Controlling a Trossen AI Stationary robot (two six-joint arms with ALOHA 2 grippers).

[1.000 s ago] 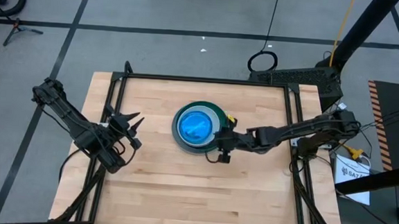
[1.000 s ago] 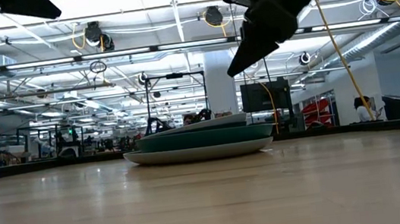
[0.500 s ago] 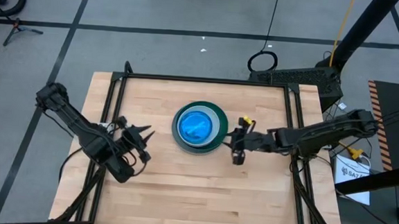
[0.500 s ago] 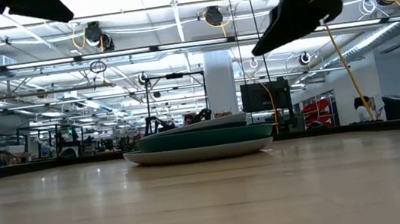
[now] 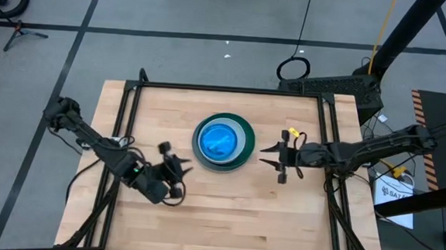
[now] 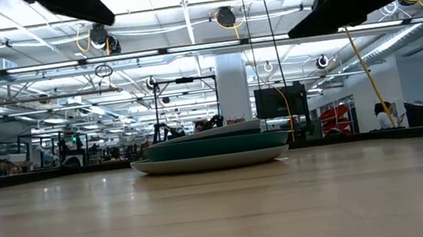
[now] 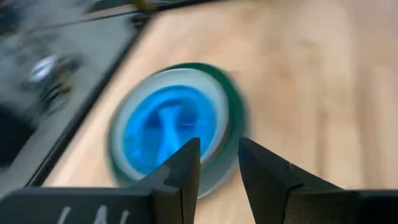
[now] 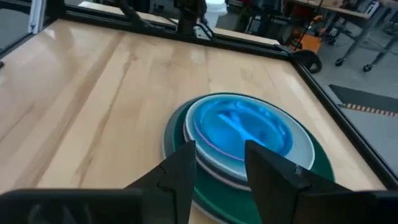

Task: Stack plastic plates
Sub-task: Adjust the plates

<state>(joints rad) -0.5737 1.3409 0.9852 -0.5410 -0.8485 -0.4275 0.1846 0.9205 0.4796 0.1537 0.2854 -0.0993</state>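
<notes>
The plates sit stacked mid-table, blue on top. We see the right gripper beside them and the left gripper nearby, both parted and empty.

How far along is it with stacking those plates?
It looks finished. All the plates in view sit in one stack mid-table, a bright blue plate on top and a dark green one near the bottom. Nothing is in hand: the left gripper and right gripper are open, empty and off to either side. No loose plates show on the table.
</notes>
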